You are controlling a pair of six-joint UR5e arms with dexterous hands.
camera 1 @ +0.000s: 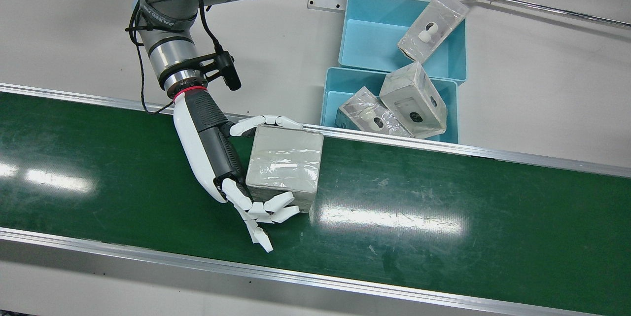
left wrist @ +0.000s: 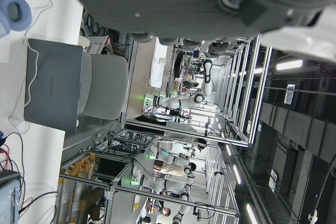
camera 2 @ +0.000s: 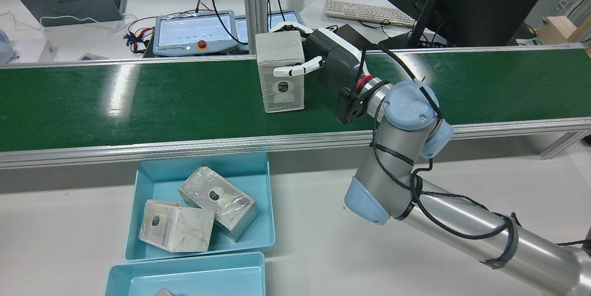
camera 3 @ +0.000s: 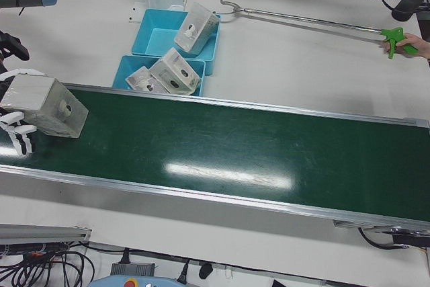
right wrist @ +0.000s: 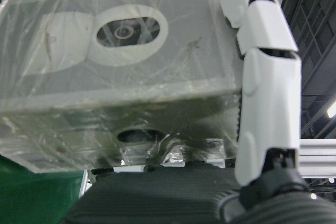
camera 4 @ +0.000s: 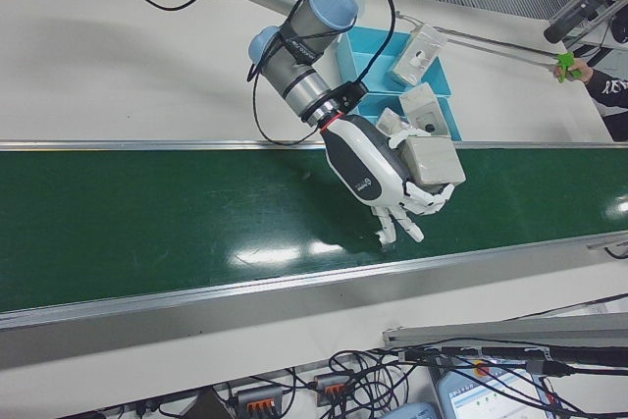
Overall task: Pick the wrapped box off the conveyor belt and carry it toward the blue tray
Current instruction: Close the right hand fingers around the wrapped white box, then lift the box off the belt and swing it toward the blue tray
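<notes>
Right hand [camera 1: 217,158] grips the box [camera 1: 285,165] over the belt [camera 1: 443,197].
Left hand hidden; its state unknowable. Fingers [camera 1: 266,121] wrap both sides, box between them, near the tray [camera 1: 330,96].

front and rear views share the conveyor belt [camera 1: 443,207].

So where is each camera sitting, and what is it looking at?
Front view: overhead, looking down at the right hand holding the wrapped box on the conveyor belt.
Rear view: high behind the robot, facing forward; right arm, blue tray.
Left-front view: operators' side; box and fingertips at its left edge.
Right-front view: operators' side; right arm and hand.
Left hand view: sideways, faces the room; hand's underside.
Right hand view: box up close.
The front and rear views share the box and trays.
</notes>
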